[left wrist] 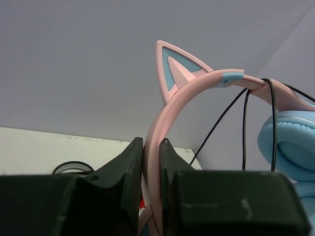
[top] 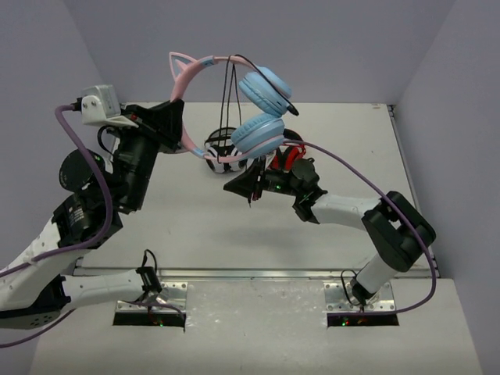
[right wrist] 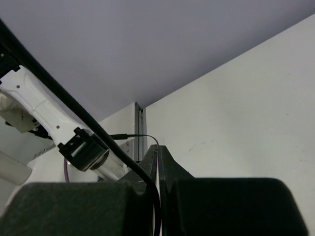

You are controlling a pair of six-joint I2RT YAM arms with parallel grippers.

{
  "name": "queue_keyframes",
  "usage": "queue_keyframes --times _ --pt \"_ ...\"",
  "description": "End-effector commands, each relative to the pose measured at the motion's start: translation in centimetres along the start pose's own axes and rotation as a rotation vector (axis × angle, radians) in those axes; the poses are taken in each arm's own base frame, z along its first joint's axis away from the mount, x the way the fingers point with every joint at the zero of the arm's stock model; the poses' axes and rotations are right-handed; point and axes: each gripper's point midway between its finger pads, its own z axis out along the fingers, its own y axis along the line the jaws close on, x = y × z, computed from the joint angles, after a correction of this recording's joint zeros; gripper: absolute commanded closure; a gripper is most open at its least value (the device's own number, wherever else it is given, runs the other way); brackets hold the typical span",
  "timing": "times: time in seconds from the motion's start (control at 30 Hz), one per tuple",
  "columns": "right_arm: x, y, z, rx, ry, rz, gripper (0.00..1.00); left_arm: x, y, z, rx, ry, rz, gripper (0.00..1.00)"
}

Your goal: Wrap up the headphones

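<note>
The headphones point(top: 234, 101) hang in the air, with a pink headband point(left wrist: 197, 93), a cat ear point(left wrist: 177, 69) and light blue ear cups point(top: 262, 133). My left gripper point(top: 176, 117) is shut on the headband point(left wrist: 151, 162). The thin black cable point(top: 230, 101) loops over the headband and hangs down. My right gripper point(top: 248, 186) is below the ear cups, shut on the cable point(right wrist: 158, 147), whose plug end point(right wrist: 123, 136) sticks out past the fingertips.
White-and-black headphones point(top: 221, 154) and red-and-black headphones point(top: 287, 158) lie on the table point(top: 195, 226) behind my right gripper. Grey walls point(top: 312, 47) enclose the table at the back and sides. My left arm's purple hose point(top: 86, 180) loops at the left.
</note>
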Motion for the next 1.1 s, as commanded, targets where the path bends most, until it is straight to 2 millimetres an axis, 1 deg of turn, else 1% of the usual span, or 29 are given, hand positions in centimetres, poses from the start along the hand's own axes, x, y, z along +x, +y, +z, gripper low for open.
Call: queue_keyframes --times 0.0,0.07,0.1,0.13,0.17,0.2,0.23,0.27,0.3,0.33,0.37,0.4,0.47,0.5,0.53,0.57,0.6,0.63,0.67,0.7,0.77,0.8,0.83,0.87,0.9,0.93,1.0,1.03,1.07 --pt "-0.2 1.7 0.3 -0.033 -0.036 -0.047 0.99 -6.2 0.1 0.3 -0.063 -0.192 -0.184 1.00" --pt "0.3 1.9 0.1 -0.005 -0.016 -0.053 0.99 -6.2 0.9 0.5 -0.128 -0.200 -0.177 1.00" --pt "1.2 1.7 0.2 0.035 0.003 -0.071 0.99 -5.6 1.7 0.8 -0.190 -0.194 -0.157 1.00" --pt "0.8 2.4 0.1 0.042 -0.006 -0.101 0.99 -5.5 2.0 0.9 -0.218 -0.193 -0.149 1.00" --pt "0.9 2.7 0.1 0.057 -0.007 -0.122 0.99 -5.2 2.2 1.0 -0.239 -0.191 -0.144 1.00" --pt "1.5 3.7 0.4 0.052 0.002 -0.166 0.99 -4.7 2.4 1.3 -0.265 -0.184 -0.127 0.99" --pt "2.0 3.4 0.2 0.097 0.006 -0.177 0.99 -4.4 3.0 1.3 -0.308 -0.186 -0.123 1.00" --pt "1.6 4.2 0.2 0.101 -0.005 -0.231 0.99 -3.9 3.3 1.3 -0.333 -0.183 -0.113 1.00" --pt "2.2 5.3 0.5 0.092 0.006 -0.247 0.99 -3.7 3.4 1.5 -0.351 -0.190 -0.114 1.00" --pt "2.9 5.6 0.4 0.102 0.029 -0.259 0.99 -3.4 3.7 1.5 -0.377 -0.194 -0.114 1.00" --pt "2.9 5.7 0.5 0.123 0.031 -0.302 0.99 -3.2 3.8 1.6 -0.384 -0.196 -0.113 1.00" --pt "3.3 7.3 0.8 0.098 0.039 -0.324 0.99 -2.8 3.5 2.0 -0.384 -0.196 -0.104 1.00" --pt "4.0 7.7 0.9 0.130 0.073 -0.389 0.99 -2.7 3.5 2.4 -0.396 -0.203 -0.092 1.00" --pt "4.3 9.2 1.0 0.106 0.077 -0.408 0.99 -2.2 3.5 2.7 -0.409 -0.198 -0.074 1.00" --pt "4.7 9.6 1.0 0.106 0.098 -0.420 0.99 -2.1 4.1 3.0 -0.429 -0.206 -0.060 1.00" --pt "5.0 10.5 1.0 0.096 0.107 -0.447 0.99 -1.7 4.4 3.4 -0.439 -0.201 -0.036 1.00" --pt "4.7 11.2 1.0 0.097 0.103 -0.467 0.99 -1.8 5.4 3.9 -0.470 -0.218 -0.031 1.00" --pt "5.0 11.6 0.9 0.101 0.121 -0.484 0.99 -1.5 5.6 4.5 -0.460 -0.212 -0.014 1.00" --pt "5.1 12.1 0.9 0.116 0.126 -0.524 0.99 -0.2 6.5 5.1 -0.479 -0.176 0.044 1.00" --pt "5.0 12.6 0.8 0.115 0.138 -0.537 0.99 0.1 8.3 5.7 -0.522 -0.184 0.043 1.00" --pt "5.4 13.8 1.0 0.089 0.168 -0.570 0.99 1.7 9.6 6.5 -0.539 -0.158 0.082 1.00" --pt "5.3 14.2 1.1 0.090 0.189 -0.580 0.99 2.2 10.6 6.8 -0.565 -0.156 0.101 1.00" --pt "5.4 14.3 1.2 0.086 0.206 -0.591 0.99 3.7 11.2 7.0 -0.576 -0.133 0.121 1.00" --pt "5.4 14.7 1.4 0.077 0.218 -0.608 0.99 4.8 11.6 7.2 -0.588 -0.115 0.130 1.00" --pt "4.8 14.5 1.6 0.104 0.227 -0.616 0.99 5.8 11.9 7.4 -0.595 -0.106 0.124 1.00" --pt "4.8 14.3 1.7 0.113 0.240 -0.633 0.99 7.3 12.5 7.3 -0.604 -0.081 0.137 1.00" --pt "3.9 13.7 1.7 0.157 0.263 -0.675 0.99 9.0 12.9 7.1 -0.607 -0.064 0.118 1.00" --pt "4.0 13.4 1.7 0.164 0.285 -0.700 0.99 10.5 13.7 6.7 -0.612 -0.045 0.120 1.00" --pt "3.6 13.2 1.7 0.176 0.309 -0.717 0.99 11.4 14.1 6.4 -0.614 -0.033 0.122 1.00"
